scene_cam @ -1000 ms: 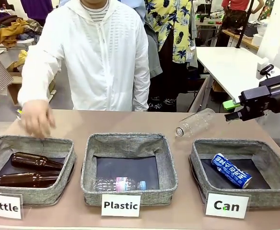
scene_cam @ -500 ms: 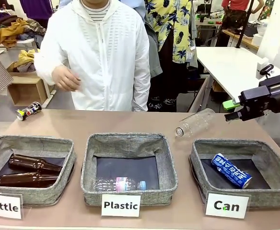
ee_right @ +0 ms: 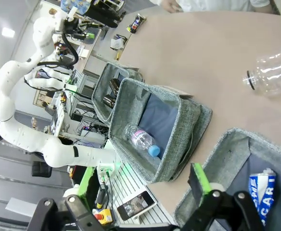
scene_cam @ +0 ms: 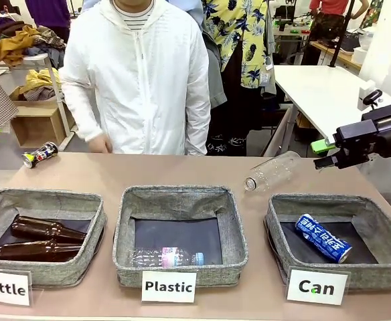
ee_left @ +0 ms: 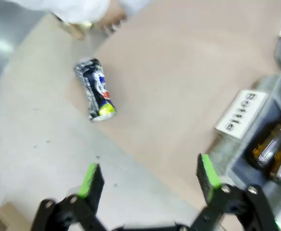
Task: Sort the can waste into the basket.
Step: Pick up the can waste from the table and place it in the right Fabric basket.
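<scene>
A black can (scene_cam: 40,154) with red and yellow print lies on its side at the table's far left corner. In the left wrist view this black can (ee_left: 96,89) rests on the tan tabletop ahead of my open left gripper (ee_left: 149,174), which hovers well short of it and holds nothing. A blue can (scene_cam: 323,237) lies inside the grey basket (scene_cam: 336,200) marked "Can" at the right. My right gripper (scene_cam: 328,154) hangs open and empty above the table behind that basket; from its wrist the blue can (ee_right: 261,192) sits low at the right.
The "Bottle" bin (scene_cam: 45,197) holds two brown bottles and the "Plastic" bin (scene_cam: 182,194) holds a clear bottle. Another clear bottle (scene_cam: 272,170) lies on the table behind the bins. A person in a white jacket stands at the far edge, one hand (scene_cam: 100,144) near it.
The person's hand has lifted off the table's far left, leaving the black can there, and drawn back to the body. My right arm has stayed still.
</scene>
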Robot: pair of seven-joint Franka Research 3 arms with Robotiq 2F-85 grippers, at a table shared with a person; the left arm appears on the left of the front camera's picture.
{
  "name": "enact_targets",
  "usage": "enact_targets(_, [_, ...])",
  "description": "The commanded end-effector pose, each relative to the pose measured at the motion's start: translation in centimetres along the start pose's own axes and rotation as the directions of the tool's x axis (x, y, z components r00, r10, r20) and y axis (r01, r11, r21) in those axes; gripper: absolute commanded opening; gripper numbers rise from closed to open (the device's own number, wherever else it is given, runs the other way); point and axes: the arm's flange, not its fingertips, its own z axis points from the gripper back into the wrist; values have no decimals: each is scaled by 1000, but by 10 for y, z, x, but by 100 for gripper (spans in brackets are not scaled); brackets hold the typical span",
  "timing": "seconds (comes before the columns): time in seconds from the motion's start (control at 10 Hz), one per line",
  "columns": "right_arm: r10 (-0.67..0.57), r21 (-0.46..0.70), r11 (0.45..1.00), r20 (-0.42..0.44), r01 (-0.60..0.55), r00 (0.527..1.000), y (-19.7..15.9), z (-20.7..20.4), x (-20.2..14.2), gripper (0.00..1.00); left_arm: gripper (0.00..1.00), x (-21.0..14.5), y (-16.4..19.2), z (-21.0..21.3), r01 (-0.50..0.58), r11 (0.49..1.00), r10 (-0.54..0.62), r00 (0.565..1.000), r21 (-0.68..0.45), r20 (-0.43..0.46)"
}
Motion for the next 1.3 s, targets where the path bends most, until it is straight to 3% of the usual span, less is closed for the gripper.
enact_targets(0.0, [13, -2, 1000, -7, -13, 1000, 1, 3, 0, 100, 100, 7, -32, -34, -57, 994, 62, 997, 91, -51])
enact_targets(0.1, [13, -2, 1000, -7, -13, 1000, 1, 3, 0, 100, 100, 18, -31, -52, -100, 981, 109, 993, 167, -44])
enact_targets(0.3, [13, -2, 1000, -7, -13, 1000, 1, 3, 0, 100, 100, 35, -16, -80, -123, 982, 135, 988, 145, -80])
enact_targets(0.6, [13, -2, 1000, -7, -13, 1000, 1, 3, 0, 100, 100, 52, 22, -124, -53, 984, 72, 991, 169, -109])
enact_targets(0.9, [13, -2, 1000, -7, -13, 1000, 1, 3, 0, 100, 100, 61, 51, -146, -24, 992, 42, 988, 125, -146])
enact_targets(1.2, [13, -2, 1000, -7, -13, 1000, 1, 3, 0, 100, 100, 60, 80, -164, -61, 990, 86, 976, 129, -201])
